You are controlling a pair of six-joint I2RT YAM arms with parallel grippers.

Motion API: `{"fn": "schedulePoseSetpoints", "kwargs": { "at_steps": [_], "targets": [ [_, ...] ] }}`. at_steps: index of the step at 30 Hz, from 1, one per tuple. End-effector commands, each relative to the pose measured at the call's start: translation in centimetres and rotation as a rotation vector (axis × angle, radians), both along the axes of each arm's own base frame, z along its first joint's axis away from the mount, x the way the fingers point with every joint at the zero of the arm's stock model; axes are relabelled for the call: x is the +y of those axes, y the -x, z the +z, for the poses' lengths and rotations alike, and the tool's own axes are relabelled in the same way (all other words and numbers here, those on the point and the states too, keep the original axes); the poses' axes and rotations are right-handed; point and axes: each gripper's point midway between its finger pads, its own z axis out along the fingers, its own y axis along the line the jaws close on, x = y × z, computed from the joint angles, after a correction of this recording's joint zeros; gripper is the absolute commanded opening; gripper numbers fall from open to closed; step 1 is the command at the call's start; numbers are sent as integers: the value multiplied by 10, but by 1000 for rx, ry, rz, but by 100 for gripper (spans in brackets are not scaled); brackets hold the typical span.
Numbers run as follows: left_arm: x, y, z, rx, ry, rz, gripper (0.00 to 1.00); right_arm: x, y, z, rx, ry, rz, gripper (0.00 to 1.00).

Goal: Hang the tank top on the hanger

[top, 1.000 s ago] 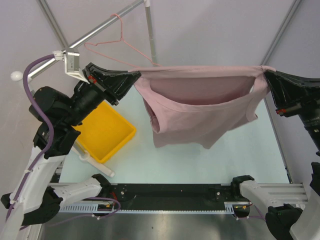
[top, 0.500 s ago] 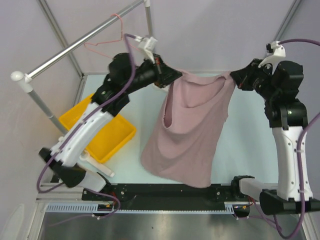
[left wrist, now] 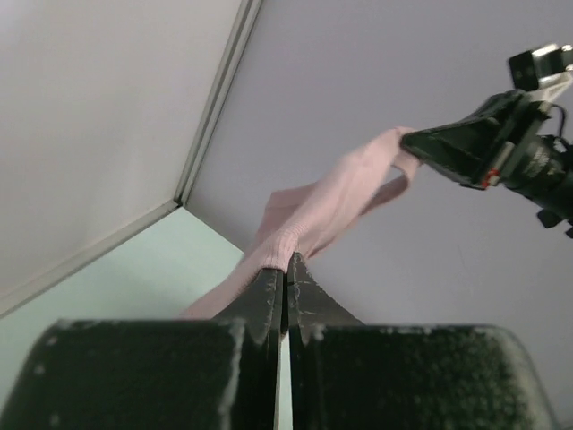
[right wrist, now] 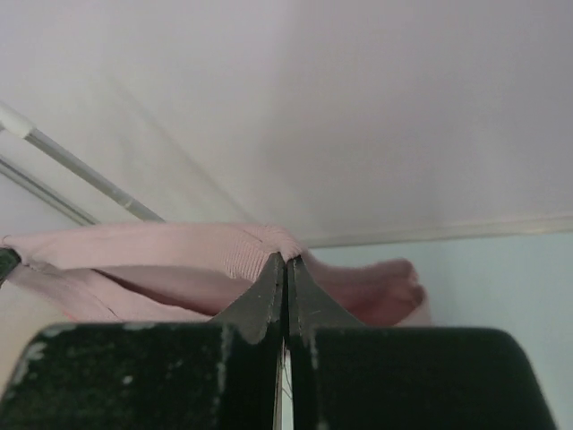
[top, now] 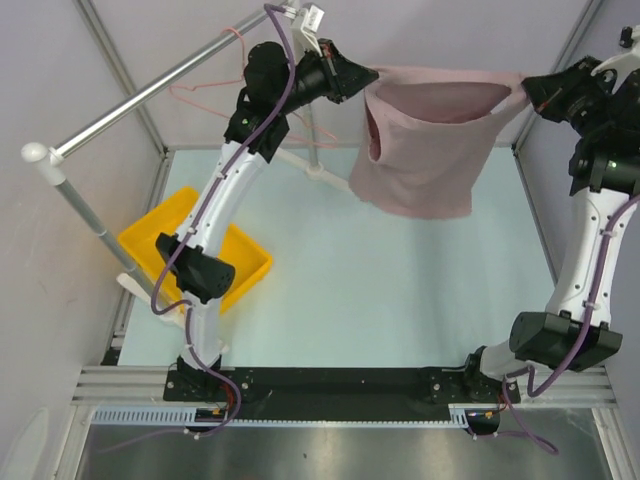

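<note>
Top external: my left pincer [top: 367, 75] and right pincer [top: 527, 88] each clamped on the top [top: 430, 150], stretched above the counter [top: 400, 300]; hanger [top: 205, 88] visible here only. Wrist views confirm both grips.

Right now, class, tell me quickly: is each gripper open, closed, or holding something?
Left gripper: closed, pinching the tank top at one upper end.
Right gripper: closed, pinching the tank top at the other upper end.

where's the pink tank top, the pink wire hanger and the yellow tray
dusty pink fabric tank top [top: 430, 155], top view, hanging body fabric below the opening
thin pink wire hanger [top: 190, 87], top view, left sloping wire
yellow plastic tray [top: 160, 235], top view, bare floor
</note>
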Motion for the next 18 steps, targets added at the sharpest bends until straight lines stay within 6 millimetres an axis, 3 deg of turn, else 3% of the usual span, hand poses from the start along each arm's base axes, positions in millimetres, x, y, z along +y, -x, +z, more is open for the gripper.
{"fn": "schedulePoseSetpoints", "kwargs": {
  "at_steps": [1,2,3,4,5,6,7,8,9,10,11,12,13,14,15,16,17,18],
  "targets": [
    [25,59,64,-255,49,-77,0,28,64,40,-182,61,62,0],
    [19,48,20,-201,-28,-79,0,30,68,27,-165,48,61,0],
    [20,48,-1,-177,-63,-81,0,34,72,7,-138,33,57,0],
    [28,65,-3,-189,-78,-82,0,41,91,-2,-138,29,49,0],
    [26,55,-71,-95,-172,-68,0,38,86,-62,-15,-12,25,0],
    [28,62,-95,-66,-206,-66,0,45,92,-91,45,-23,29,0],
    [28,70,-121,-44,-243,-76,0,51,108,-104,60,-29,17,0],
    [34,85,-171,35,-303,-89,1,48,108,-163,191,-62,-27,0],
    [37,93,-198,75,-345,-87,2,52,116,-192,277,-84,-32,0],
    [37,106,-221,108,-382,-95,6,64,126,-216,344,-110,-13,0],
    [47,126,-257,179,-430,-100,12,69,137,-229,378,-128,-19,0],
    [53,136,-276,220,-465,-91,23,78,151,-266,487,-147,-4,12],
    [53,154,-287,244,-483,-107,47,94,163,-275,531,-162,36,25],
    [61,172,-316,294,-522,-110,62,97,172,-277,534,-154,26,40],
    [70,179,-310,281,-523,-56,76,100,183,-286,576,-151,22,93],
    [70,192,-313,300,-526,-54,97,104,188,-285,576,-143,25,99],
    [79,200,-326,330,-551,-34,99,108,195,-278,548,-118,34,100],
    [85,207,-311,304,-523,-11,100,108,199,-270,541,-104,37,100]
  ]
}}
